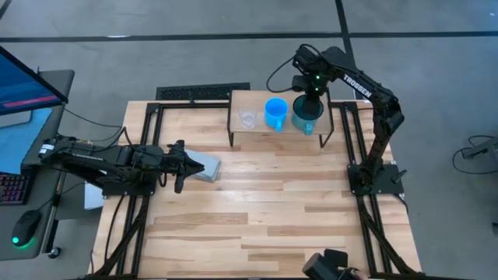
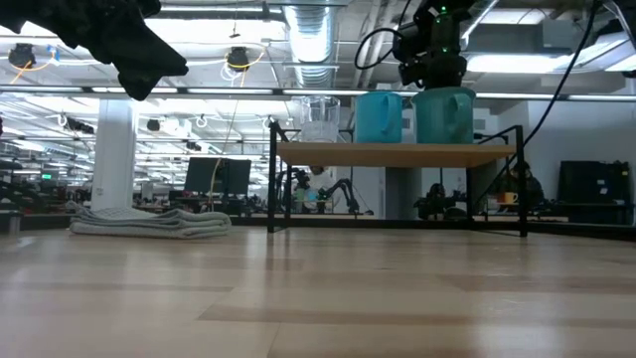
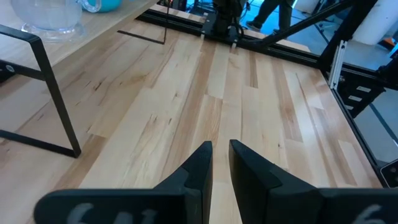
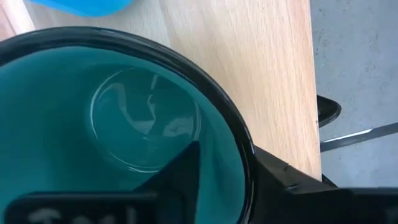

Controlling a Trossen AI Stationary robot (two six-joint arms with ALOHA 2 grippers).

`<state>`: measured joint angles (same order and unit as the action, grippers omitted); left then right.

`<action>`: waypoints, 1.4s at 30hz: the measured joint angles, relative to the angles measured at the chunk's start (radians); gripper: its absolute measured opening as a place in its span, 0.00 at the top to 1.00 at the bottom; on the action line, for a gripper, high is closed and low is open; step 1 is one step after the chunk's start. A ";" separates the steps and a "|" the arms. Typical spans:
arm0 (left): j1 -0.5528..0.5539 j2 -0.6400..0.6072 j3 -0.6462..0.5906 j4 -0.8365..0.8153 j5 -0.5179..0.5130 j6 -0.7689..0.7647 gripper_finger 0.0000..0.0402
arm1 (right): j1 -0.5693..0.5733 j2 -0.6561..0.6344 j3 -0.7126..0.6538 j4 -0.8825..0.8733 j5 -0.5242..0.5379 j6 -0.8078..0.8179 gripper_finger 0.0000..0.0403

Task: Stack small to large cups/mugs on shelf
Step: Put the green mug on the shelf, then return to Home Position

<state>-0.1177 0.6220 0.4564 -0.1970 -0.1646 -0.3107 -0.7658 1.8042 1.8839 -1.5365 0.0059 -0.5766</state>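
The light-wood shelf (image 1: 257, 132) stands at the table's far side on black legs. On it, in a row from left to right, stand the clear glass cup (image 1: 247, 119), the blue mug (image 1: 275, 112) and the teal mug (image 1: 304, 119), each on its base. My right gripper (image 1: 312, 99) reaches down onto the teal mug (image 2: 444, 116) from the far side and is partly open. My left gripper (image 1: 180, 165) hovers shut and empty above the table's left part, beside the folded grey cloth (image 1: 205, 168). My right gripper (image 4: 227, 152) is open around the teal mug's wall at the rim (image 4: 244, 146), on the mug's far side. One finger (image 4: 180, 177) is inside the mug and the other (image 4: 292, 180) outside. The fingers come from above, pointing down. The mug stands upright with its base on the shelf's right end (image 2: 477, 151).
The folded grey cloth (image 2: 149, 222) lies flat on the table left of the shelf. The shelf's black legs (image 3: 53, 93) stand on the planks. The blue mug (image 2: 379, 116) stands close beside the teal mug. A keyboard and a monitor are left of the table.
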 joint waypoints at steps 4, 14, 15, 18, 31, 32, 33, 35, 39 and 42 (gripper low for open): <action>0.000 0.000 0.000 0.000 0.000 0.000 0.89 | 0.000 0.000 0.000 -0.002 0.000 -0.004 0.55; 0.000 0.000 0.000 0.000 0.000 0.002 0.89 | 0.001 0.000 0.029 -0.021 0.000 0.003 0.37; 0.000 0.000 0.000 0.000 0.000 0.004 0.89 | 0.004 0.000 0.045 -0.024 0.000 0.004 0.37; 0.000 0.000 0.000 0.000 -0.001 0.012 0.89 | 0.011 0.000 0.115 -0.027 -0.001 0.028 0.37; 0.000 0.000 0.000 0.000 0.000 0.011 0.89 | 0.075 -0.001 0.470 -0.033 -0.006 0.200 0.37; 0.000 0.000 0.000 0.000 0.000 0.011 0.89 | 0.085 -0.009 0.474 -0.024 -0.006 0.236 0.37; 0.000 0.000 0.000 0.000 0.000 0.011 0.89 | 0.097 -0.028 0.460 -0.012 -0.010 0.262 0.37; 0.000 0.000 0.000 0.001 0.000 0.011 0.89 | 0.122 -0.058 0.451 -0.012 -0.032 0.270 0.37; 0.000 0.000 0.000 0.019 -0.006 0.034 0.89 | 0.196 -0.097 0.452 0.001 -0.039 0.271 0.37; 0.000 0.000 0.000 0.042 -0.020 0.057 0.89 | 0.265 -0.107 0.452 0.031 -0.034 0.296 0.37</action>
<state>-0.1176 0.6217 0.4564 -0.1546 -0.1847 -0.2541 -0.5007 1.6970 2.3356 -1.5054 -0.0284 -0.2806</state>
